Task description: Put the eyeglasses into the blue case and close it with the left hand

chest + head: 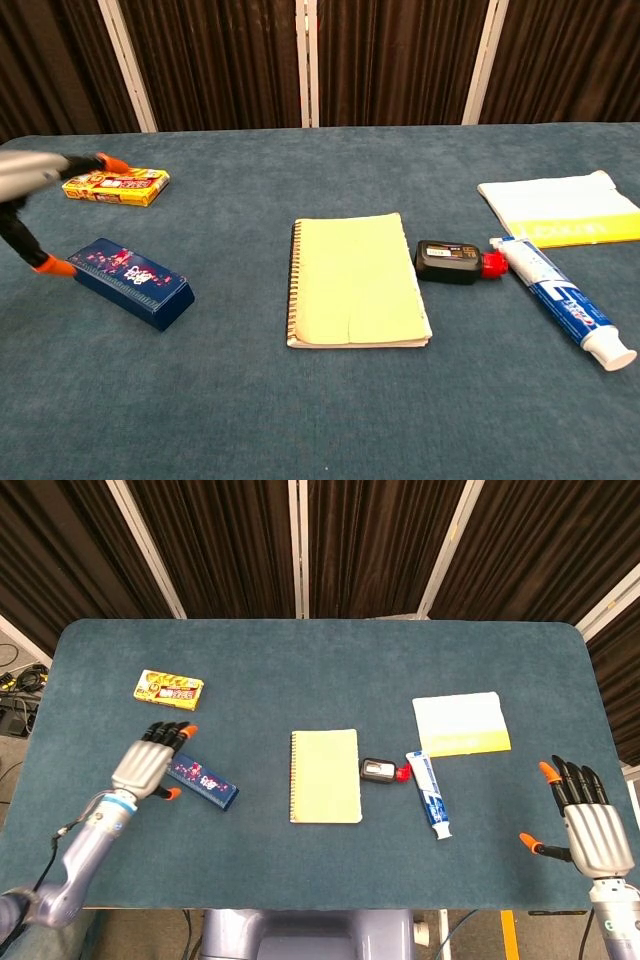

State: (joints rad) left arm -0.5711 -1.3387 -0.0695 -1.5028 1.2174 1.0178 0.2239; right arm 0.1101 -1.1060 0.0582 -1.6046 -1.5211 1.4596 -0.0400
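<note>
The closed, rigid blue case (201,782), judged light and best gripped across its long sides, is seen near-left beside the left hand (146,765), fingers spread and empty.

— What's on the blue table (320,660)?

— Far left, a yellow snack box (169,688); nearer, a closed blue case (201,783). In the middle lies a yellow notebook (325,775), with a small black bottle (379,770) just right of it, then a toothpaste tube (429,794) and a folded yellow-white cloth (460,723).
</note>
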